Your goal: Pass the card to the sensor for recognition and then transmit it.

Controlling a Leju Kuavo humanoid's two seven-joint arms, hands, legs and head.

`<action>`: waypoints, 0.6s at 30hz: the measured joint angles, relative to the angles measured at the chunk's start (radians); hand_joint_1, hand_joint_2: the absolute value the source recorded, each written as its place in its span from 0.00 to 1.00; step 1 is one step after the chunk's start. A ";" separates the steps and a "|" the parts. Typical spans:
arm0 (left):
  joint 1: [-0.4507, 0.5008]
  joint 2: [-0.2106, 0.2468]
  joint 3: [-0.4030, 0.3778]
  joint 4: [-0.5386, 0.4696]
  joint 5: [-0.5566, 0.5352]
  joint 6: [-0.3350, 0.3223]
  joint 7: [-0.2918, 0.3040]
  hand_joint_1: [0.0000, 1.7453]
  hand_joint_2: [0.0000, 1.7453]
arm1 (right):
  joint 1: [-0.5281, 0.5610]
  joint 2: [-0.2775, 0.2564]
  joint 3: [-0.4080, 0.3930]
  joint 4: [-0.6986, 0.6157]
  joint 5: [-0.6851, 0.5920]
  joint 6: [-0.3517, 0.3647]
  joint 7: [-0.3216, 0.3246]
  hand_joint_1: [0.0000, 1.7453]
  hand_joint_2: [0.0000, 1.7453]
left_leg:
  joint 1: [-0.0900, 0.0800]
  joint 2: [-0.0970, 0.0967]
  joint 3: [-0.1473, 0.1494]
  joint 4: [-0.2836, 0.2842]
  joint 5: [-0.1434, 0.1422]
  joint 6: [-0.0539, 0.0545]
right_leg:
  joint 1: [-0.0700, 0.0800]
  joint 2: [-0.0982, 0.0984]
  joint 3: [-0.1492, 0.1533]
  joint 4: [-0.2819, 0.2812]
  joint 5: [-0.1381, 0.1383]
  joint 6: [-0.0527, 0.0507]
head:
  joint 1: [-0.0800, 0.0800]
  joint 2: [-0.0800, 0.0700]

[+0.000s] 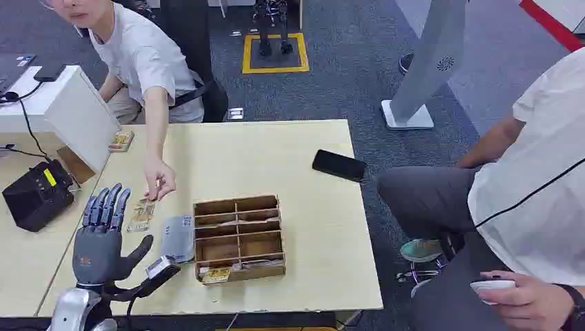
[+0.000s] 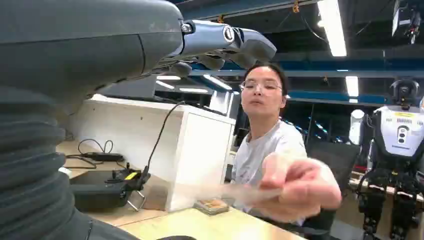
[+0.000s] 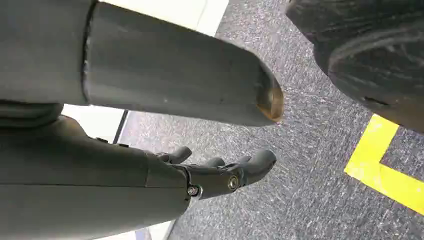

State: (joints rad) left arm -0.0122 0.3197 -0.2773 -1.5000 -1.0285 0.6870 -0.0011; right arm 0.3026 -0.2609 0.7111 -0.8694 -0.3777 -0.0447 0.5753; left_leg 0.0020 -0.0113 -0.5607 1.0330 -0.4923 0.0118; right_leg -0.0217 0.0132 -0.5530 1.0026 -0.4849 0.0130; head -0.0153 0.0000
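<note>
My left hand (image 1: 100, 238) hovers over the left part of the table with its fingers spread and nothing in it. Just beyond its fingertips a card (image 1: 141, 215) is held up off the table. A person's hand (image 1: 160, 181) pinches that card. In the left wrist view the same person's hand (image 2: 300, 187) is blurred and pinches a thin pale card (image 2: 220, 192), with my left hand (image 2: 220, 42) above it. The black sensor box (image 1: 36, 195) sits at the table's left edge. My right hand (image 3: 220, 175) hangs over the grey floor, holding nothing.
A wooden divided tray (image 1: 238, 238) stands mid-table with a grey pouch (image 1: 178, 238) on its left. A black phone (image 1: 338, 165) lies near the right edge. A white box (image 1: 76, 114) and a small card stack (image 1: 121, 141) are at the back left. A second person sits at the right.
</note>
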 joint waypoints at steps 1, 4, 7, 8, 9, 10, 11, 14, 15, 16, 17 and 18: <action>0.000 0.000 0.000 0.000 0.002 0.000 0.000 0.00 1.00 | -0.001 -0.005 0.011 -0.003 -0.016 -0.012 -0.002 0.00 0.00 | 0.000 0.000 0.000 0.000 0.000 0.000 | 0.000 0.000 0.000 0.000 0.000 0.000 | 0.000 0.000; 0.000 0.000 0.000 0.000 -0.002 0.000 0.000 0.00 1.00 | -0.010 -0.018 0.053 -0.013 -0.068 -0.041 -0.010 0.00 0.00 | 0.000 0.000 0.000 0.000 0.000 0.000 | 0.000 0.000 0.000 0.000 0.000 0.000 | 0.000 0.000; 0.000 0.000 0.000 0.000 -0.005 0.000 0.000 0.00 1.00 | -0.021 -0.032 0.097 -0.018 -0.110 -0.063 -0.019 0.00 0.00 | 0.000 0.000 0.000 0.000 0.000 0.000 | 0.000 0.000 0.000 0.000 0.000 0.000 | 0.000 0.000; 0.000 0.000 0.000 0.000 -0.005 0.000 0.000 0.00 1.00 | -0.024 -0.036 0.110 -0.020 -0.116 -0.065 -0.019 0.00 0.00 | 0.000 0.000 0.000 0.000 0.000 0.000 | 0.000 0.000 0.000 0.000 0.000 0.000 | 0.000 0.000; 0.000 0.000 0.000 0.000 -0.005 0.000 0.000 0.00 1.00 | -0.026 -0.040 0.121 -0.023 -0.119 -0.066 -0.020 0.00 0.00 | 0.000 0.000 0.000 0.000 0.000 0.000 | 0.000 0.000 0.000 0.000 0.000 0.000 | 0.000 0.000; 0.000 0.000 0.000 0.000 -0.005 0.000 0.000 0.00 1.00 | -0.028 -0.042 0.127 -0.024 -0.122 -0.067 -0.020 0.00 0.00 | 0.000 0.000 0.000 0.000 0.000 0.000 | 0.000 0.000 0.000 0.000 0.000 0.000 | 0.000 0.000; 0.000 0.000 0.000 0.000 -0.005 0.000 0.000 0.00 1.00 | -0.031 -0.045 0.137 -0.024 -0.129 -0.071 -0.021 0.00 0.00 | 0.000 0.000 0.000 0.000 0.000 0.000 | 0.000 0.000 0.000 0.000 0.000 0.000 | 0.000 0.000; 0.000 0.000 0.000 0.000 -0.005 0.000 0.000 0.90 1.00 | -0.036 -0.052 0.158 -0.025 -0.137 -0.076 -0.023 0.00 0.00 | 0.000 0.000 0.000 0.000 0.000 0.000 | 0.000 0.000 0.000 0.000 0.000 0.000 | 0.000 0.000; 0.000 0.000 0.000 0.000 -0.005 0.000 0.000 0.93 1.00 | -0.037 -0.054 0.163 -0.027 -0.138 -0.077 -0.023 0.00 0.00 | 0.000 0.000 0.000 0.000 0.000 0.000 | 0.000 0.000 0.000 0.000 0.000 0.000 | 0.000 0.000; 0.000 0.000 0.000 0.000 -0.005 0.000 0.000 1.00 1.00 | -0.038 -0.056 0.167 -0.029 -0.140 -0.077 -0.023 0.00 0.00 | 0.000 0.000 0.000 0.000 0.000 0.000 | 0.000 0.000 0.000 0.000 0.000 0.000 | 0.000 0.000; 0.000 0.000 0.000 0.000 -0.002 0.000 0.000 1.00 1.00 | -0.040 -0.058 0.171 -0.030 -0.146 -0.080 -0.024 0.00 0.00 | 0.000 0.000 0.000 0.000 0.000 0.000 | 0.000 0.000 0.000 0.000 0.000 0.000 | 0.000 0.000; 0.000 0.002 0.000 0.000 0.003 0.000 -0.001 1.00 1.00 | -0.042 -0.059 0.176 -0.030 -0.152 -0.083 -0.027 0.00 0.00 | 0.000 0.000 0.000 0.000 0.000 0.000 | 0.000 0.000 0.000 0.000 0.000 0.000 | 0.000 0.000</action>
State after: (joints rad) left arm -0.0123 0.3212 -0.2773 -1.4996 -1.0254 0.6870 -0.0019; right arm 0.2608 -0.3201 0.8873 -0.8991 -0.5295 -0.1274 0.5478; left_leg 0.0020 -0.0113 -0.5607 1.0331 -0.4923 0.0118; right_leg -0.0216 0.0132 -0.5531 1.0026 -0.4849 0.0130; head -0.0153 0.0000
